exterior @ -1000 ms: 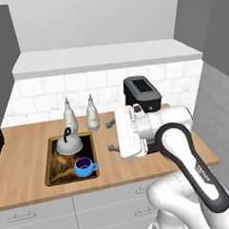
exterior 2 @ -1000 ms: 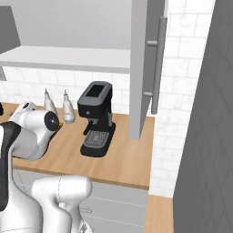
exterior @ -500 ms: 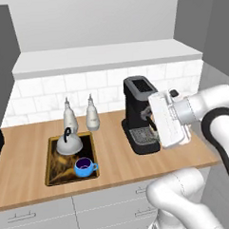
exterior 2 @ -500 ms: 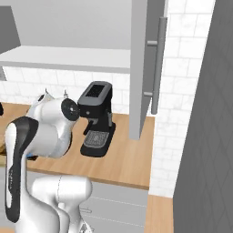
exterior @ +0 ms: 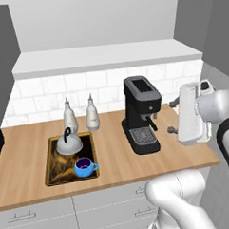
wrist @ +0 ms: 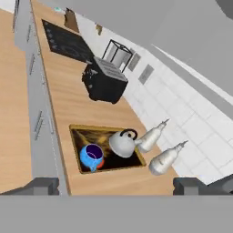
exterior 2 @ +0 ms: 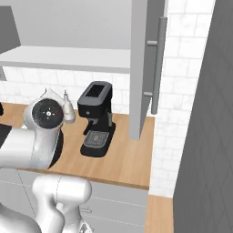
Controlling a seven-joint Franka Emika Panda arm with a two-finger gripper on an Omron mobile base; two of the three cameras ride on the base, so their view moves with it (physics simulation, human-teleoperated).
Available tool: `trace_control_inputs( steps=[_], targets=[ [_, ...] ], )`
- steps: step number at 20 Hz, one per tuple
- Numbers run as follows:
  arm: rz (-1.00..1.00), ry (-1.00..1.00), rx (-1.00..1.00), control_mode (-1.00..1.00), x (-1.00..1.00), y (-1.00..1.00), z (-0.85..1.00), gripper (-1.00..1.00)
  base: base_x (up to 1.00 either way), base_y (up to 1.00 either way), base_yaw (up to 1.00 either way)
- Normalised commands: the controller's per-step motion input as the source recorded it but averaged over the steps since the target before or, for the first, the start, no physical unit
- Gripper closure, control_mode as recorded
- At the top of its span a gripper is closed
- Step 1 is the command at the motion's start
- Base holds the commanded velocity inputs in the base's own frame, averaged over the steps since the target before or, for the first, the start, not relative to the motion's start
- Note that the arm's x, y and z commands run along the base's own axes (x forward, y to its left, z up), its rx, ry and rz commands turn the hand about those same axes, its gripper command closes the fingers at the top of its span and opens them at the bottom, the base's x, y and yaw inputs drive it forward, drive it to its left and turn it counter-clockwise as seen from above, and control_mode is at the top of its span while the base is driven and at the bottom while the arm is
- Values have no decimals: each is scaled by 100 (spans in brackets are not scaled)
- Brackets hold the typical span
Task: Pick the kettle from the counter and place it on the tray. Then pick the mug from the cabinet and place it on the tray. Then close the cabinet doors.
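kettle (exterior: pixel 69 143), mug (exterior: pixel 84 167) on tray (exterior: pixel 52 167); pincer (wrist: pixel 116 185) open, empty

A rendered home kitchen. A wooden counter (exterior: pixel 114 159) runs over grey drawers (exterior: pixel 107 209) below white wall tiles (exterior: pixel 105 90). A coffee machine (exterior: pixel 141 115), toaster (wrist: pixel 105 81) and hob (wrist: pixel 68 41) sit on it.

Tray (exterior: pixel 53 173) on counter (exterior: pixel 114 161), toward left end, near front edge. Kettle (exterior: pixel 69 143) on tray's back half; mug (exterior: pixel 84 167) on tray's front right corner, just before kettle. Two bottles (exterior: pixel 80 114) side by side on counter behind tray, near back edge. Coffee machine (exterior: pixel 141 114) on counter right of tray, well apart. Open cabinet door (exterior 2: pixel 144 68) above counter's right end.
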Motion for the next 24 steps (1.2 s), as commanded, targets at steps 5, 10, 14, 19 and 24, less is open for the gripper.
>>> trace_control_inputs(
  steps=[5,10,14,19,24],
  targets=[
    [-41,-18,0,-100,7,-28,-17,-100,0,0,0],
    [-30,-21,0,-100,13,-51,-1,-100,0,0,0],
    [-30,-26,0,-100,0,-51,0,-100,0,0,0],
    [-25,-9,0,-100,-5,-50,0,-100,0,0,0],
    [-20,-11,0,-100,-44,-59,0,-100,0,0,0]
  ],
)
